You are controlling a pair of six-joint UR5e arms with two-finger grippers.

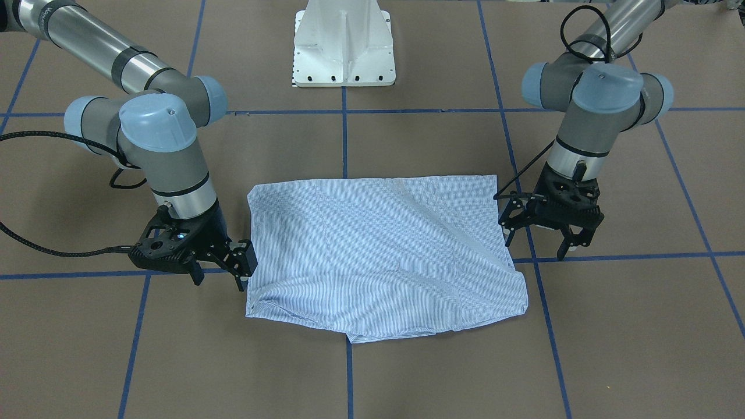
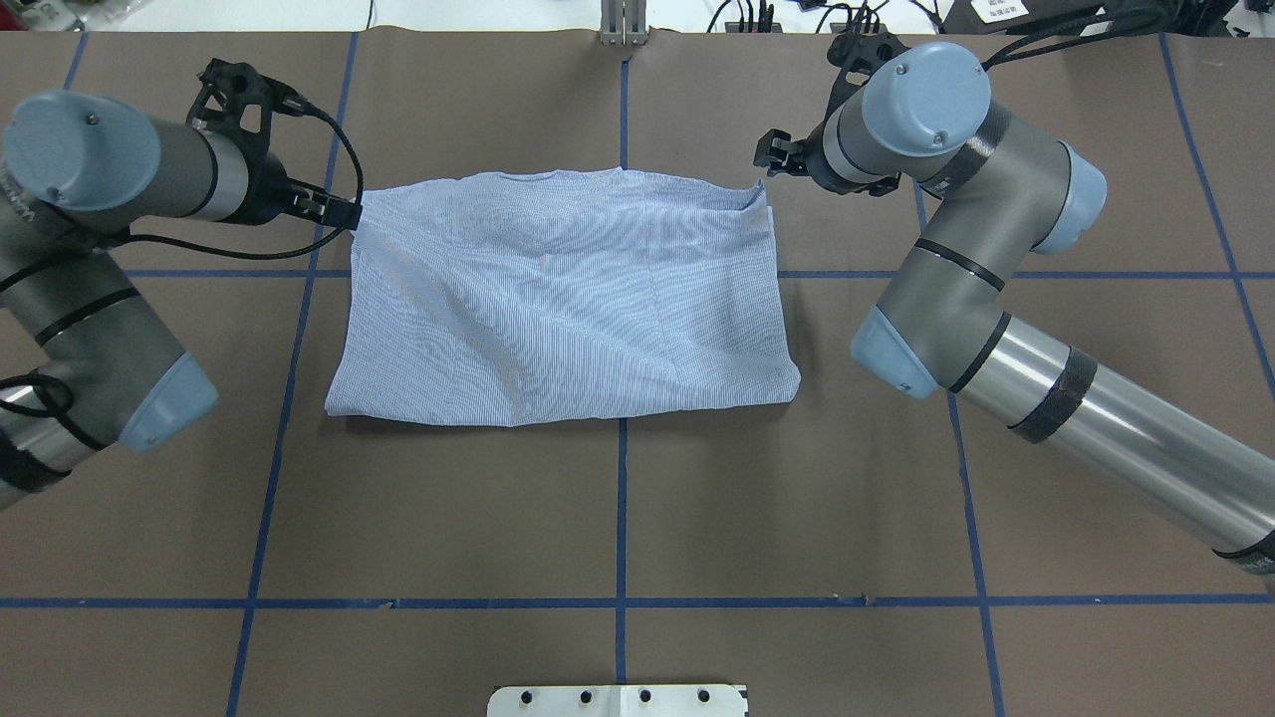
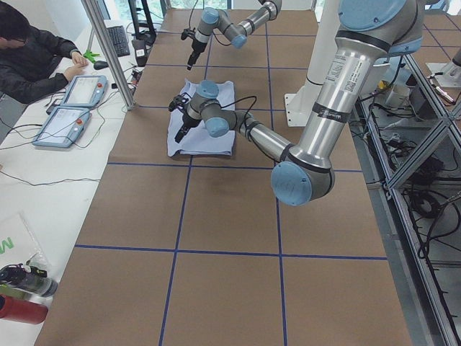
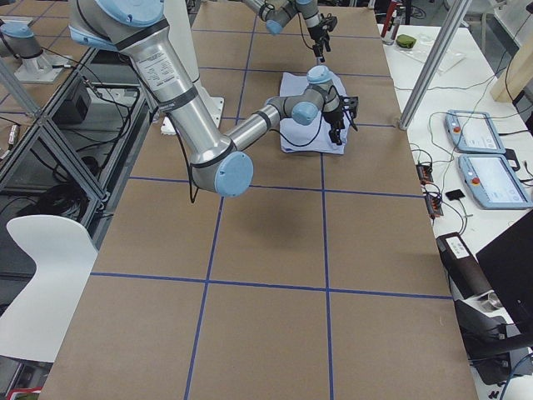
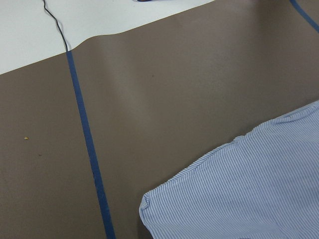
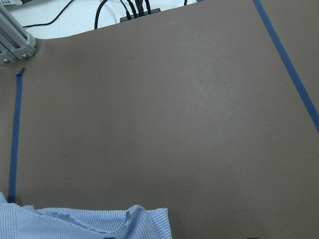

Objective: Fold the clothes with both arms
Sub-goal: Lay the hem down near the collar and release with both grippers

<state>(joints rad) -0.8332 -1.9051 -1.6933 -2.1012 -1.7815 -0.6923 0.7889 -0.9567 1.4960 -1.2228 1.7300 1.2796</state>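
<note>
The light blue striped shirt (image 1: 378, 250) lies folded into a rough rectangle on the brown table, with buttons and collar hidden. It also shows in the overhead view (image 2: 568, 299). My left gripper (image 1: 534, 249) hangs open and empty just beside the shirt's edge, on the right of the front-facing view; in the overhead view it (image 2: 334, 204) sits by the far left corner. My right gripper (image 1: 220, 284) is open at the opposite edge, its fingers well above the cloth. The left wrist view shows a shirt corner (image 5: 249, 189); the right wrist view shows a rumpled edge (image 6: 84, 224).
The white pedestal base (image 1: 344, 43) stands behind the shirt. Blue tape lines (image 2: 622, 518) cross the brown table. An operator (image 3: 29, 50) sits at the side bench with two pendants (image 3: 72, 108). Black cables (image 1: 58, 250) trail from the right arm.
</note>
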